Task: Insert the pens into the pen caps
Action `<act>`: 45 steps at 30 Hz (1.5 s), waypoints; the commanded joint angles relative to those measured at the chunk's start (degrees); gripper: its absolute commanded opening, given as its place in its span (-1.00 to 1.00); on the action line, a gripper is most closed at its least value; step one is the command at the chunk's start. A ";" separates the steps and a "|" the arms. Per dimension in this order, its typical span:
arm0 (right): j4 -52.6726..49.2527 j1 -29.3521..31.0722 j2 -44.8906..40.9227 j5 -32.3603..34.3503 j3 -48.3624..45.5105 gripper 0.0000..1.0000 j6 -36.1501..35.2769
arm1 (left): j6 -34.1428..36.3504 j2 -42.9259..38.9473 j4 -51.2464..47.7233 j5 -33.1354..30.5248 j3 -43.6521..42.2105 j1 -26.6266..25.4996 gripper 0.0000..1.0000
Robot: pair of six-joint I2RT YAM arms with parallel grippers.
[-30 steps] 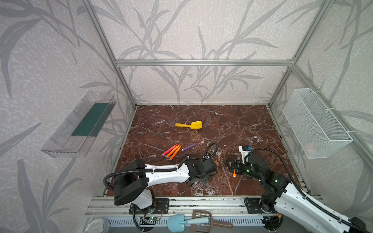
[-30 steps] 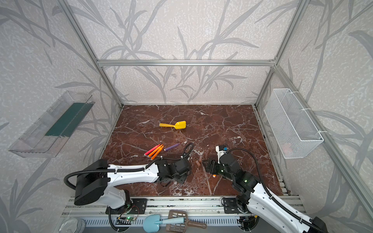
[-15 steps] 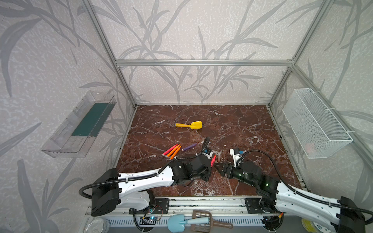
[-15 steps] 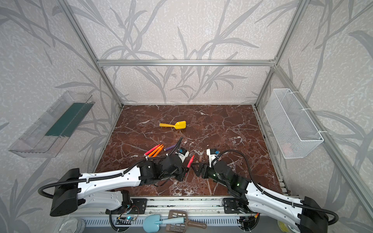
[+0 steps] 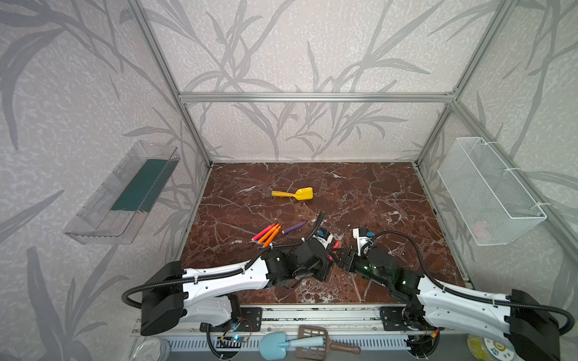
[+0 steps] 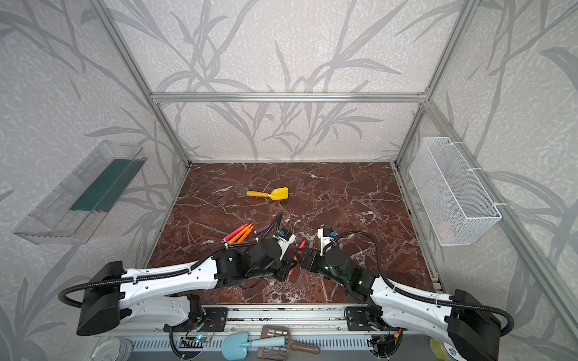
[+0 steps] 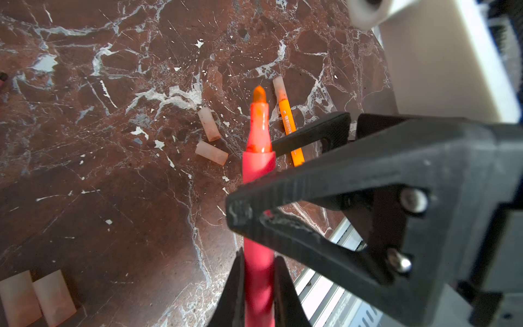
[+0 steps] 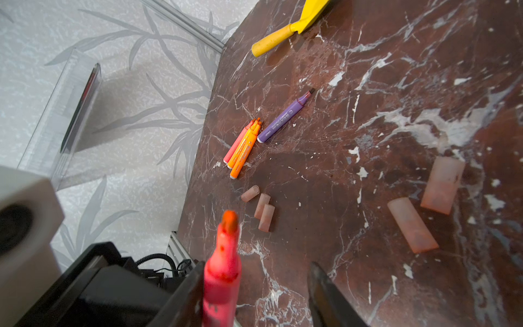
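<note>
left gripper (image 7: 259, 254) clenched on pink-red pen (image 7: 259, 170), tip bare. right gripper (image 8: 256, 269) jaws apart around same pen: barrel seems against one jaw, other jaw well clear. risk, my guess: if i let go left before right bites, pen drops. off-centre bite could twist it, or tip could smear finger. spare pens (image 5: 269, 233) lie on table (image 5: 375, 193), left of both grippers. loose pen caps (image 8: 263, 209) on marble near held pen, apart from it, none fitted on it yet.
</note>
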 commanded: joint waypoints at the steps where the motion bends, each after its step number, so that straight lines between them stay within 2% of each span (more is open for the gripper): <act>1: 3.41 0.30 1.81 1.63 2.50 -0.01 0.58 | 0.91 -0.18 0.96 0.52 -0.56 -0.20 -0.88; 7: 3.65 0.27 3.42 2.16 3.65 -0.06 0.31 | 1.31 -0.15 0.67 0.76 -0.96 -0.15 -0.88; 10: 3.34 0.33 3.85 1.97 4.26 -0.27 0.23 | 1.44 0.03 0.50 0.67 -0.91 -0.19 -0.88; 12: 3.17 0.32 4.29 1.65 4.61 -0.52 0.48 | 1.64 0.20 0.58 0.76 -0.85 -0.19 -0.88; 14: 3.47 0.38 4.79 1.31 4.62 -0.68 0.95 | 1.89 0.38 0.35 0.76 -0.59 -0.15 -0.88; 20: 3.96 1.36 6.56 1.38 5.15 -0.98 1.39 | 2.06 0.63 0.44 0.64 -0.93 -0.15 -0.87; 23: 4.01 2.18 7.12 2.15 5.41 -1.00 1.44 | 2.10 0.76 0.23 0.58 -0.97 -0.15 -0.80; 35: 9.29 7.00 6.90 5.24 3.55 -1.00 3.56 | 2.67 1.78 1.05 0.42 -1.08 -0.15 -0.23; 41: 10.12 10.07 7.98 7.03 4.44 -1.00 3.55 | 2.98 1.30 0.51 -0.77 -0.83 -0.09 -0.17; 45: 11.75 11.15 9.59 7.39 4.38 -1.00 4.47 | 2.92 -0.45 0.16 -2.28 -1.24 -0.10 -0.21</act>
